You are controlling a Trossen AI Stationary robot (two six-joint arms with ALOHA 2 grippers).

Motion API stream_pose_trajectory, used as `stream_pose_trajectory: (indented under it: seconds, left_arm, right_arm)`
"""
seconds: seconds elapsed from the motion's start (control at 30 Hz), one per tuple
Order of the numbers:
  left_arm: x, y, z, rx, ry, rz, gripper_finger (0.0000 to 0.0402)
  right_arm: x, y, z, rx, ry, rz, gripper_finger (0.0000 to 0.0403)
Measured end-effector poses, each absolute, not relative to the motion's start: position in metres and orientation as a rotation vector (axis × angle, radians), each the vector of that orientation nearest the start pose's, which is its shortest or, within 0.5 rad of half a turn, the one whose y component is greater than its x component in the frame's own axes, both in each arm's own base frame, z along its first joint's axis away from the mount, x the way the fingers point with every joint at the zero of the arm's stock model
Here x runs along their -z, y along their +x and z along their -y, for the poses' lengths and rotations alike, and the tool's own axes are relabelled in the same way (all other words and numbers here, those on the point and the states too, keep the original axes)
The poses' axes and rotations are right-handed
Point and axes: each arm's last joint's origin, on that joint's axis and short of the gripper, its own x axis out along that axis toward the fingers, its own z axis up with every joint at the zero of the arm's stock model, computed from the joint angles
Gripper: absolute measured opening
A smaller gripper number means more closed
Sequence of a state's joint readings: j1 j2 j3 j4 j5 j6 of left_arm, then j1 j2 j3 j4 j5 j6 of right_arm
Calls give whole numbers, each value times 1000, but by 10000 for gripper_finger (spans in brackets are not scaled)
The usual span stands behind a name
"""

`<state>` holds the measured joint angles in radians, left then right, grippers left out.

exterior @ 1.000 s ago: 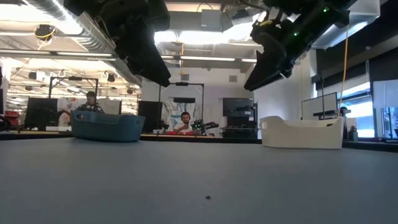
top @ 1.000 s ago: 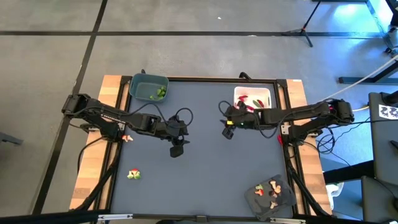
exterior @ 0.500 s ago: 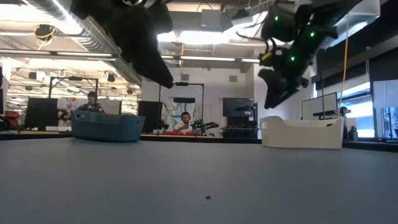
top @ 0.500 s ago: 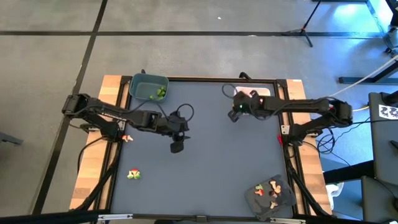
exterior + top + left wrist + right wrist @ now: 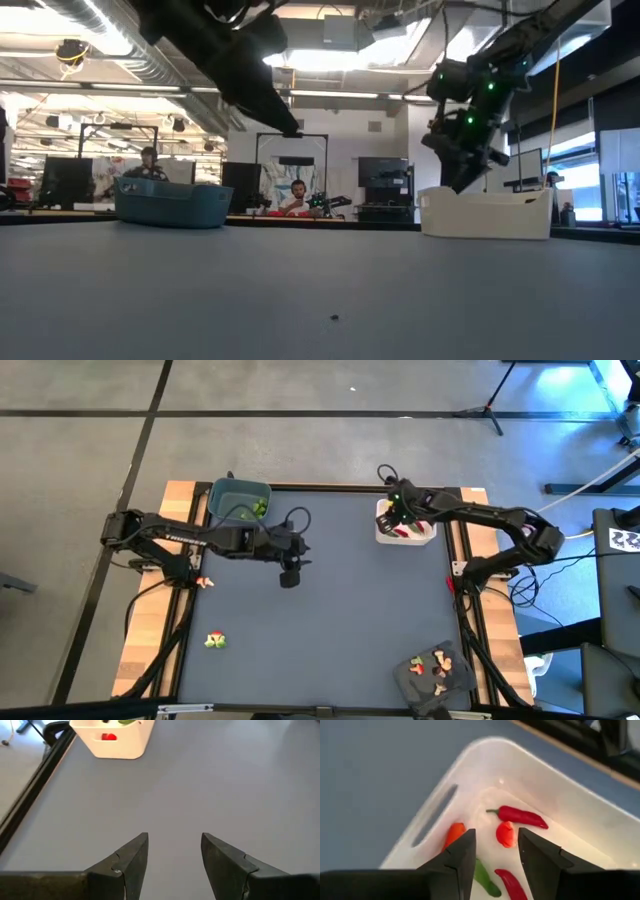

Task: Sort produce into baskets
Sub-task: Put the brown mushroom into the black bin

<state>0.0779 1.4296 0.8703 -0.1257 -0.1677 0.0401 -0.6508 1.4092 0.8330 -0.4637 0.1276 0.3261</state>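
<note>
My right gripper point(image 5: 397, 520) hangs open over the white tub point(image 5: 428, 538) at the far right, fingers slanting down into it point(image 5: 496, 837). On the tub's floor lie a red chili point(image 5: 517, 816), a small red piece point(image 5: 506, 834), an orange piece point(image 5: 452, 834) and a green one point(image 5: 485, 872). The small red piece shows between the fingertips, apart from them. My left gripper point(image 5: 290, 575) is open above the bare table middle point(image 5: 174, 845), with nothing between its fingers. The blue-grey tub point(image 5: 240, 500) at the far left holds green pieces point(image 5: 258, 510).
A dark grey tray point(image 5: 405, 682) with tan pieces sits at the near right corner. Loose produce point(image 5: 214, 641) lies on the table near the left edge, and a small orange piece point(image 5: 205, 582) at the left rim. The mat between the arms is bare.
My right gripper has swung from the table's middle toward the far right corner, ending over the white tub, and has tipped more steeply down. My left gripper has drifted toward the far edge and rolled a little. Neither has changed its opening.
</note>
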Motion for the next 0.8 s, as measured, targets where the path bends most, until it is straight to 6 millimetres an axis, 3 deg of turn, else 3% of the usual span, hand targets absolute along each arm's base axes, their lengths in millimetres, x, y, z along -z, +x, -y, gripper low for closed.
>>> stream_pose_trajectory:
  seconds: [0.4, 0.8]
  left_arm:
    - [-224, 294, -35, -239, 74, -708, 180]
    - [-224, 294, -34, -236, 75, -707, 180]
  right_arm:
    - [-163, 211, 178, 881, 568, -1061, 147]
    - [-161, 209, 178, 907, 540, -1088, 147]
